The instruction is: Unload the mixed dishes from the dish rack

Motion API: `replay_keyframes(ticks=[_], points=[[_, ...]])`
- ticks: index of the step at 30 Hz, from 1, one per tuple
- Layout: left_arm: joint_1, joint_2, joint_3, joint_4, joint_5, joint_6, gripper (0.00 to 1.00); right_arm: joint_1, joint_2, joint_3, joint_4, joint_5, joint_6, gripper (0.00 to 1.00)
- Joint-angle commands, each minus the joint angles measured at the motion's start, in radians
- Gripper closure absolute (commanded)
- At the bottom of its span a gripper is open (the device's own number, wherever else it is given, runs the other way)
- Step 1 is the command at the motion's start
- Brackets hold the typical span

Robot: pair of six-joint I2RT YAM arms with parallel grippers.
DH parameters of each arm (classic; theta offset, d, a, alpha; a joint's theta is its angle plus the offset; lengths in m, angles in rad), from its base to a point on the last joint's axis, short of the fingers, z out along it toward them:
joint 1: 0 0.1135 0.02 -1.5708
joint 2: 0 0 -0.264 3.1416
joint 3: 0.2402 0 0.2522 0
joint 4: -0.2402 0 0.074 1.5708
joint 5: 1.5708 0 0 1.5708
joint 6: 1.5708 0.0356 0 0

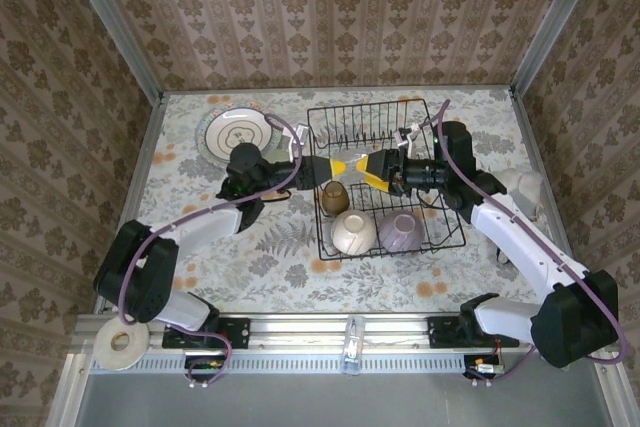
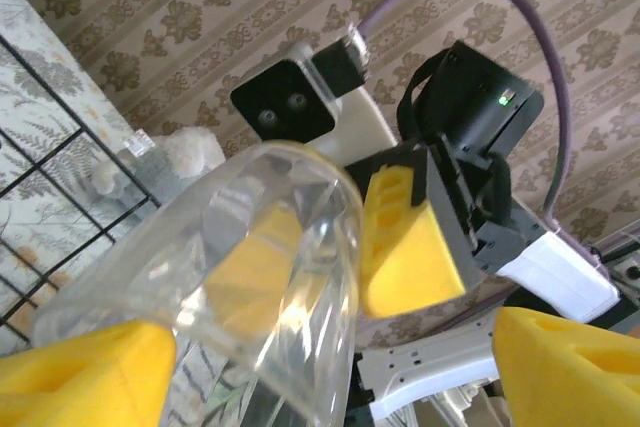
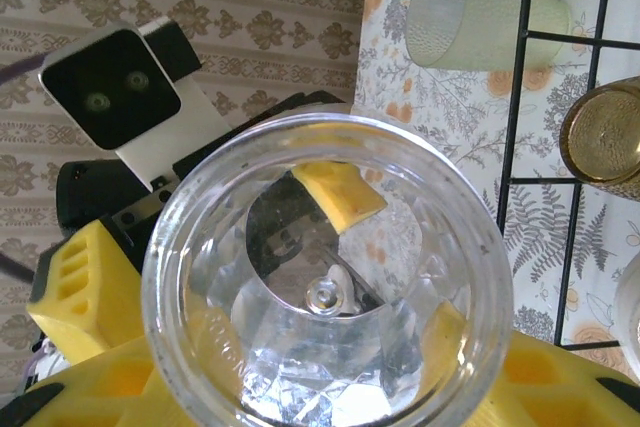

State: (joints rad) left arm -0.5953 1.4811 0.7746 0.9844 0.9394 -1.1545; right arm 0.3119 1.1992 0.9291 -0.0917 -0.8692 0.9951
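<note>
The floral-clothed table (image 1: 250, 267) carries the black wire dish rack (image 1: 345, 122) at its middle, and both arms reach in over it from either side. A patterned plate (image 1: 235, 134) already lies out on the table, left of the rack. A cream bowl (image 1: 353, 232) and a lilac bowl (image 1: 403, 231) sit side by side in the rack's near end. An amber-brown cup (image 1: 334, 197) stands just behind the cream bowl. A pale-green cup (image 3: 485, 12) lies on its side near the rack's edge wire.

The step in hand looks like a mid-air handover of the clear glass (image 3: 330, 277) above the rack. The right claw (image 1: 372, 169) is clenched on the glass near its base, yellow fingers on both sides, with the mouth pointing towards the left arm.

The left claw (image 1: 338, 167) meets it nose to nose. Its fingers straddle the glass's open end but are not clamped. In the left wrist view one finger lies against the wall, and the other stands clear of it.

The next move probably calls for the left claw to pinch the rim end firmly. Only then should the right one let go, since smooth glass could slip. After that the left arm can carry it out to the table.
</note>
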Motion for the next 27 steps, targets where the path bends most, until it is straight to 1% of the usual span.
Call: replay_keyframes(ticks=[1, 6, 10, 11, 12, 14, 16, 17, 20, 22, 23, 25, 27], points=[[-0.01, 0.0, 0.04, 0.131, 0.003, -0.071, 0.21, -0.004, -0.02, -0.012, 0.043, -0.039, 0.008, 0.72], [-0.015, 0.002, 0.053, 0.132, -0.015, -0.097, 0.34, -0.005, -0.017, -0.025, 0.062, -0.042, 0.014, 0.72], [-0.021, 0.015, 0.059, 0.138, -0.027, -0.121, 0.51, -0.004, -0.016, -0.029, 0.081, -0.048, 0.023, 0.72], [-0.023, 0.022, 0.061, 0.142, -0.029, -0.129, 0.56, -0.004, -0.015, -0.03, 0.086, -0.05, 0.025, 0.73], [-0.024, 0.029, 0.063, 0.146, -0.033, -0.137, 0.64, -0.004, -0.017, -0.032, 0.091, -0.052, 0.028, 0.72], [-0.027, 0.042, 0.068, 0.16, -0.034, -0.15, 0.77, -0.004, -0.019, -0.03, 0.093, -0.053, 0.028, 0.73], [-0.03, 0.053, 0.068, 0.169, -0.037, -0.162, 0.95, -0.004, -0.02, -0.032, 0.096, -0.054, 0.029, 0.73], [-0.031, 0.057, 0.069, 0.171, -0.039, -0.165, 1.0, -0.003, -0.022, -0.034, 0.099, -0.056, 0.032, 0.73], [-0.034, 0.056, 0.068, 0.169, -0.043, -0.161, 1.0, -0.003, -0.028, -0.035, 0.102, -0.057, 0.032, 0.72], [-0.033, 0.052, 0.065, 0.159, -0.047, -0.152, 1.0, -0.004, -0.033, -0.036, 0.102, -0.056, 0.029, 0.69], [-0.033, 0.047, 0.063, 0.149, -0.047, -0.144, 1.0, -0.004, -0.035, -0.036, 0.101, -0.054, 0.028, 0.65], [-0.034, 0.037, 0.059, 0.128, -0.049, -0.127, 1.0, -0.004, -0.041, -0.04, 0.108, -0.053, 0.026, 0.54], [-0.033, 0.023, 0.058, 0.093, -0.051, -0.103, 1.0, -0.004, -0.051, -0.041, 0.126, -0.051, 0.026, 0.34]])
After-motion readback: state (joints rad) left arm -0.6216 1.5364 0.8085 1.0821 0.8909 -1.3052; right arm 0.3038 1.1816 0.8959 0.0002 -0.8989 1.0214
